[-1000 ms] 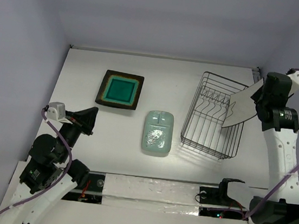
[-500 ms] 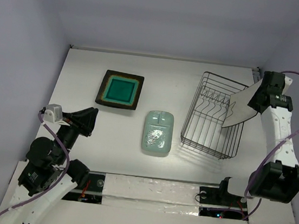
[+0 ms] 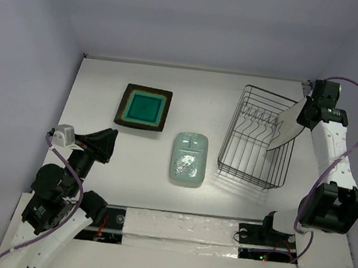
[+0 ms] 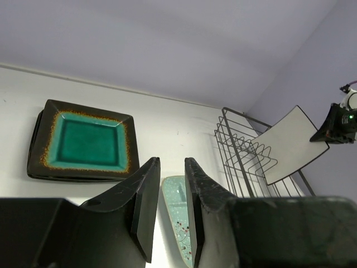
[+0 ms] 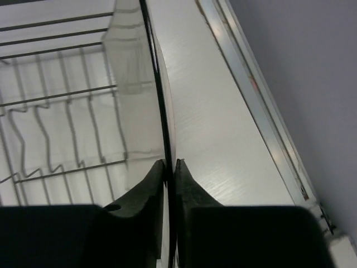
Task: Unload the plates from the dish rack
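Observation:
The dark wire dish rack (image 3: 240, 125) stands at the right of the table. A cream-white square plate (image 3: 286, 129) leans tilted in its far right corner, its top edge above the wires. My right gripper (image 3: 307, 112) is shut on that plate's upper right edge; the right wrist view shows both fingers pressed on the thin plate edge (image 5: 159, 100) at the gripper (image 5: 170, 163). A teal plate (image 3: 143, 107) with a brown rim and a pale mint speckled plate (image 3: 189, 159) lie flat on the table. My left gripper (image 4: 171, 162) hovers at the near left, narrowly open and holding nothing.
The table's right rail (image 5: 262, 106) runs close beside the rack and the right arm. Upright divider prongs (image 4: 245, 148) stand inside the rack. A dark edge shows beneath the teal plate (image 4: 86, 139). The mint plate (image 4: 177, 206) lies just beyond the left fingertips.
The right gripper has closed onto the cream-white plate's upper edge, its wrist shifting toward the back. The left jaws have parted a little. The plates on the table have not moved.

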{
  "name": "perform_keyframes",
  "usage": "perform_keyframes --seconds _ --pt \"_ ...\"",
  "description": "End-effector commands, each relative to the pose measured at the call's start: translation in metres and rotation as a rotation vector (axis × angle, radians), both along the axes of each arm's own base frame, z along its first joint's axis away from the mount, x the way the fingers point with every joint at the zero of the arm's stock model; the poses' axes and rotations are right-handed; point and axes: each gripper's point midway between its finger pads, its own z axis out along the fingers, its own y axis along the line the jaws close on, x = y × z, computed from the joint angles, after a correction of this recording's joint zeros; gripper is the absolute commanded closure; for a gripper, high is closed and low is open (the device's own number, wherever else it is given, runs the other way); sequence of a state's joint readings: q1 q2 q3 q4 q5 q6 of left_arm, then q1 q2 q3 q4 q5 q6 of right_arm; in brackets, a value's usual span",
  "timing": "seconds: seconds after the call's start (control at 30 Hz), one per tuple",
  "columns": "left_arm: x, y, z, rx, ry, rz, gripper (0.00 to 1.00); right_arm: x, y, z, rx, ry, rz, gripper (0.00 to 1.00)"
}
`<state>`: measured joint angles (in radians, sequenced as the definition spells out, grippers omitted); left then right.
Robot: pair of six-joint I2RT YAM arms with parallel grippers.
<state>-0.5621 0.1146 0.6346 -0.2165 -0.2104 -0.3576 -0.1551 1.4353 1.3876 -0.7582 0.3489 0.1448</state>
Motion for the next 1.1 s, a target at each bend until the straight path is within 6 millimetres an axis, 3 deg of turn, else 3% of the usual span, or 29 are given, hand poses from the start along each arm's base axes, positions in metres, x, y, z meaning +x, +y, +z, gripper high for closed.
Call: perform_keyframes --seconds 0.0,0.23,0.5,0.7,1.07 --pt "0.000 -0.002 0.010 -0.015 -0.033 -0.009 0.78 0.008 -0.016 0.009 -0.070 -0.004 -0.019 1.00" --pt "0.001 -0.002 0.010 -0.013 -0.034 -0.009 0.78 0.006 -0.029 0.029 -0.196 0.018 -0.049 1.00" --pt "0.000 -0.002 0.011 -0.017 -0.039 -0.009 0.77 0.009 -0.005 0.061 -0.328 0.054 -0.044 1.00" --pt "0.001 -0.003 0.010 -0.013 -0.032 -0.009 0.77 0.008 0.006 0.101 -0.324 -0.048 -0.065 1.00" --pt "0.000 -0.002 0.011 -0.017 -0.039 -0.009 0.77 -0.029 0.011 0.204 -0.270 -0.359 -0.106 1.00"
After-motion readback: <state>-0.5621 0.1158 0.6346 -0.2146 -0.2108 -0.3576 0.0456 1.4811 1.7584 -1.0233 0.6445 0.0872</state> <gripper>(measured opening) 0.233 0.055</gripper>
